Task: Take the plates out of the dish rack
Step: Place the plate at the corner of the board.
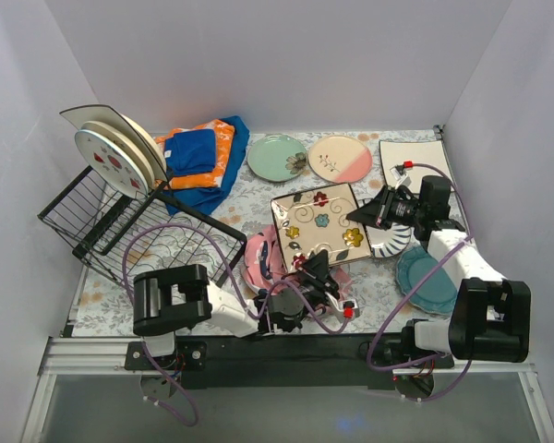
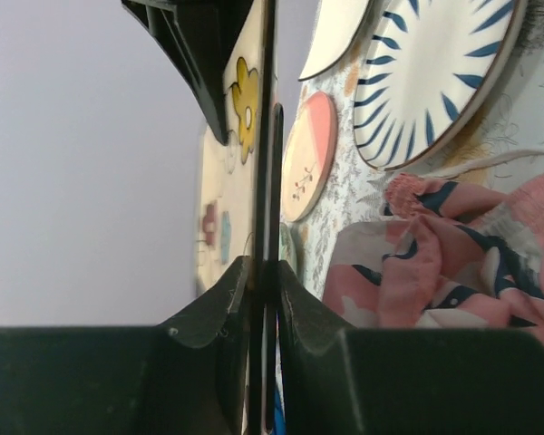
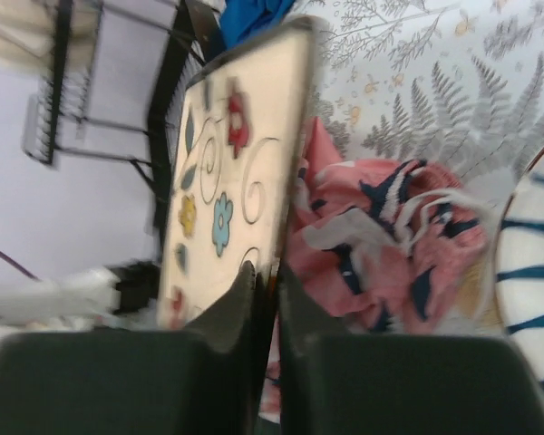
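Clamping two edges of the cream square plate (image 1: 319,224), out of the dish rack (image 1: 102,221) above the pink cloth (image 1: 258,260), left gripper (image 1: 313,269) and right gripper (image 1: 357,215) appear mid-handover; next, one must release.

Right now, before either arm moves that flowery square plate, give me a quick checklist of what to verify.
1. Left pincer grip on the square plate: ok, shut on its near edge.
2. Right pincer grip on the same plate: ok, shut on its right edge.
3. Plate clear of the pink cloth: ok. It hangs tilted over the cloth, well above it.
4. Dish rack emptied: not ok, plates stand upright in it.
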{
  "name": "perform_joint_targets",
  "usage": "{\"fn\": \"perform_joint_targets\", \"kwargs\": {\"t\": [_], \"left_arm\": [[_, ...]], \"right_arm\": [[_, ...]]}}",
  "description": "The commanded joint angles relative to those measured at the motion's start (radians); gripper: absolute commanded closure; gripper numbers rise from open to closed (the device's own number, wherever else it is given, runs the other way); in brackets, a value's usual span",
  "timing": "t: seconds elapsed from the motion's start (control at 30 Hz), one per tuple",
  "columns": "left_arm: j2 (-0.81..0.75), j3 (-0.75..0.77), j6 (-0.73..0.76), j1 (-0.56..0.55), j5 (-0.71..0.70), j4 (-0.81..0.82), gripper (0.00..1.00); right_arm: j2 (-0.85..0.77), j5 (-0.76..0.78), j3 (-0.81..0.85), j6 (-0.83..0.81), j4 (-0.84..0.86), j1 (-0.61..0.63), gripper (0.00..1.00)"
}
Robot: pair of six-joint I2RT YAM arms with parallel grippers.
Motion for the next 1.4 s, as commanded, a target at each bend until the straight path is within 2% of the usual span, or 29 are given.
{"fn": "perform_joint_targets", "kwargs": {"t": [0.0, 0.03, 0.07, 0.13, 0.17, 0.2, 0.3, 0.37, 0.5, 0.53, 0.6, 0.63, 0.67, 0.77, 0.8, 0.87, 0.9, 0.97, 1.0, 1.07, 1.1, 1.23, 1.37], "left_arm": [[-0.018, 0.059, 0.073, 0.008, -0.031, 0.278, 1.00], [-0.009, 0.071, 0.064, 0.008, -0.044, 0.284, 1.00], [-0.010, 0.076, 0.032, 0.010, -0.051, 0.284, 0.80], [-0.025, 0.073, -0.006, 0.010, -0.050, 0.257, 0.57], [-0.030, 0.078, -0.034, 0.010, -0.047, 0.240, 0.29], [-0.036, 0.082, -0.089, 0.011, -0.045, 0.179, 0.29], [-0.048, 0.088, -0.164, 0.010, -0.045, 0.119, 0.29], [-0.056, 0.085, -0.194, 0.010, -0.053, 0.111, 0.29], [-0.099, 0.065, -0.318, 0.011, -0.044, -0.008, 0.29], [-0.107, 0.065, -0.371, 0.010, -0.045, -0.027, 0.29], [-0.148, 0.069, -0.437, 0.011, -0.049, -0.104, 0.29], [-0.165, 0.065, -0.480, 0.011, -0.036, -0.136, 0.29], [-0.189, 0.062, -0.573, 0.010, -0.027, -0.165, 0.29], [-0.251, 0.076, -0.780, 0.016, 0.008, -0.328, 0.29], [-0.257, 0.093, -0.830, 0.016, -0.028, -0.431, 0.29], [-0.275, 0.157, -0.932, 0.019, -0.070, -0.545, 0.29], [-0.292, 0.173, -1.048, 0.020, -0.068, -0.681, 0.29], [-0.353, 0.179, -1.155, 0.023, -0.055, -0.745, 0.29], [-0.375, 0.173, -1.259, 0.023, -0.045, -0.783, 0.29], [-0.435, 0.151, -1.348, 0.043, 0.010, -0.817, 0.29], [-0.453, 0.141, -1.437, 0.056, 0.025, -0.845, 0.29], [-0.554, 0.049, -1.516, 0.118, 0.045, -0.822, 0.28], [-0.628, -0.022, -1.514, 0.120, -0.009, -0.778, 0.28]], "right_arm": [[-0.008, -0.077, -0.040, 0.089, 0.131, 0.002, 0.99], [-0.014, -0.075, -0.045, 0.103, 0.151, 0.002, 0.99], [-0.017, -0.069, -0.048, 0.121, 0.187, 0.002, 0.99], [-0.037, -0.049, -0.069, 0.199, 0.245, 0.002, 0.99], [-0.045, -0.045, -0.078, 0.236, 0.351, 0.002, 0.99], [-0.051, -0.036, -0.097, 0.323, 0.407, 0.002, 0.99], [-0.040, -0.005, -0.095, 0.443, 0.626, 0.002, 0.99], [-0.005, 0.014, -0.063, 0.515, 0.685, 0.001, 0.99], [0.073, 0.096, -0.012, 0.624, 0.860, -0.015, 0.99], [0.116, 0.118, -0.006, 0.658, 0.971, -0.021, 0.99], [0.165, 0.177, 0.011, 0.760, 1.081, -0.044, 0.99], [0.222, 0.198, 0.017, 0.797, 1.194, -0.053, 0.99], [0.253, 0.216, 0.035, 0.877, 1.242, -0.062, 0.99], [0.357, 0.329, 0.043, 0.958, 1.453, -0.096, 0.99], [0.377, 0.415, 0.035, 0.971, 1.483, -0.105, 0.99], [0.414, 0.487, 0.037, 0.957, 1.489, -0.111, 0.99], [0.421, 0.559, 0.038, 0.925, 1.485, -0.113, 0.99], [0.426, 0.621, 0.050, 0.873, 1.445, -0.113, 0.99], [0.417, 0.682, 0.058, 0.803, 1.379, -0.113, 0.99], [0.403, 0.774, 0.049, 0.737, 1.356, -0.107, 0.99], [0.393, 0.887, 0.037, 0.710, 1.371, -0.096, 0.99], [0.425, 1.083, 0.012, 0.609, 1.475, -0.082, 0.99], [0.480, 1.237, 0.003, 0.646, 1.501, -0.081, 0.99]]}}
